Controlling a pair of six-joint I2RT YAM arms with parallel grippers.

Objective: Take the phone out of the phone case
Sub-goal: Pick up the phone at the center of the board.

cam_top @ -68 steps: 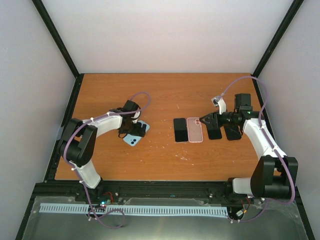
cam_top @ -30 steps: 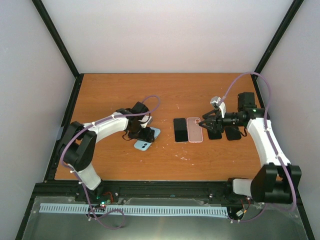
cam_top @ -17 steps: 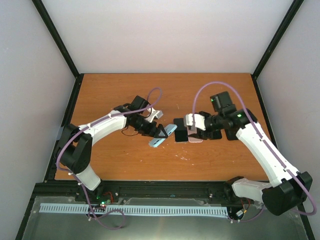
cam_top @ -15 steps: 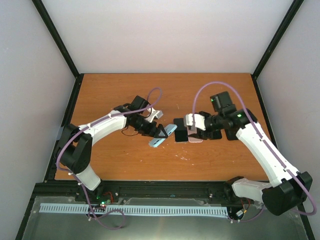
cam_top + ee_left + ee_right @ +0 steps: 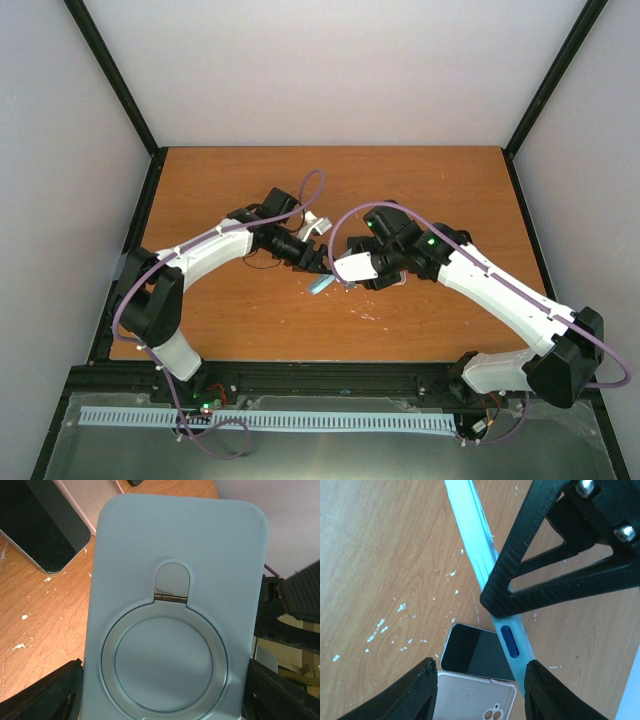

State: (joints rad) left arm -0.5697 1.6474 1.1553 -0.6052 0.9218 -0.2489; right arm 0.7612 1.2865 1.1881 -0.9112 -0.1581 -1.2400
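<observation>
left tool (image 5: pixel 314 266) grips the light-blue phone case (image 5: pixel 175 580).

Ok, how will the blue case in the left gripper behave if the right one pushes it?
The case looks stiff: its edge runs straight in the right wrist view. The matte back looks grippy. Clamped around its middle by the left gripper, it may pivot when pushed, and the hinged ring could flip out.

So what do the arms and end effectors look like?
The left arm and right arm have white shells, black joints and a purple cable each. A green light shows on the right. The left end effector and right end effector are black; the left's fingers are open trusses.
</observation>
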